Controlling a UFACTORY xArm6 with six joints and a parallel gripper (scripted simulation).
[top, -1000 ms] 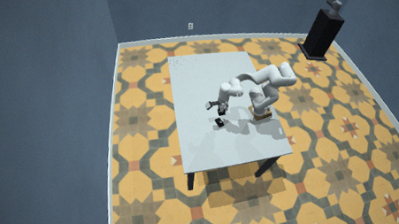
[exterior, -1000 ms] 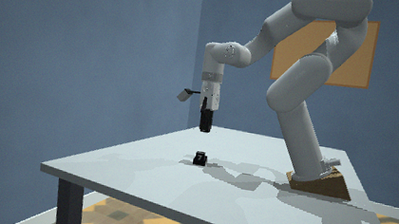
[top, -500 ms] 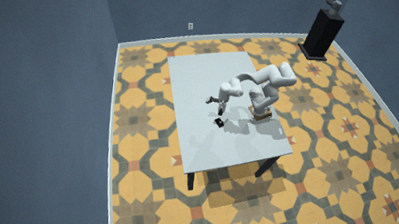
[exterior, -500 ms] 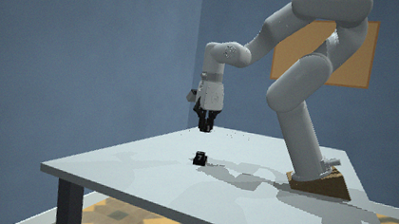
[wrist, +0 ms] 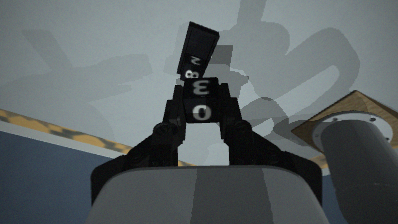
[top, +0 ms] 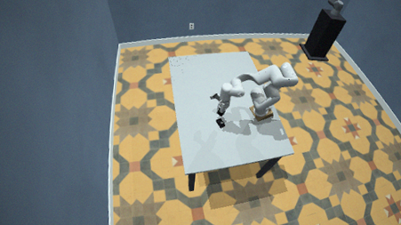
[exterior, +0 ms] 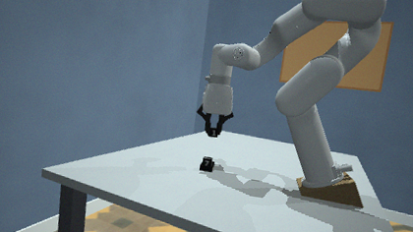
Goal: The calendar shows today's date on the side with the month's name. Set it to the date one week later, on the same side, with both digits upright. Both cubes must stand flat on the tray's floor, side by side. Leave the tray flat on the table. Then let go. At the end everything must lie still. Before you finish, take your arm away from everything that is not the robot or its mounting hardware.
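One black cube (wrist: 202,99) sits clamped between the fingertips of the gripper (wrist: 202,107), whose jaws stand partly closed against its two sides. In the wrist view the cube's faces toward the camera carry a 3 and, beneath it, a 0. In the exterior view the gripper (exterior: 212,129) hangs pointing down, well above the table (exterior: 248,208), with the cube (exterior: 213,131) a small dark block at its tips.

Below the gripper and a little off to one side, the rest of the calendar (exterior: 207,164) stands on the table, apart from the held cube. In the exterior view it shows a pale digit that looks like a 7. In the wrist view it appears just beyond the held cube as a tilted black block (wrist: 198,50), with an 8 readable on it.

To the right of the gripper, the arm's brown base block (exterior: 355,196) rests on the table.
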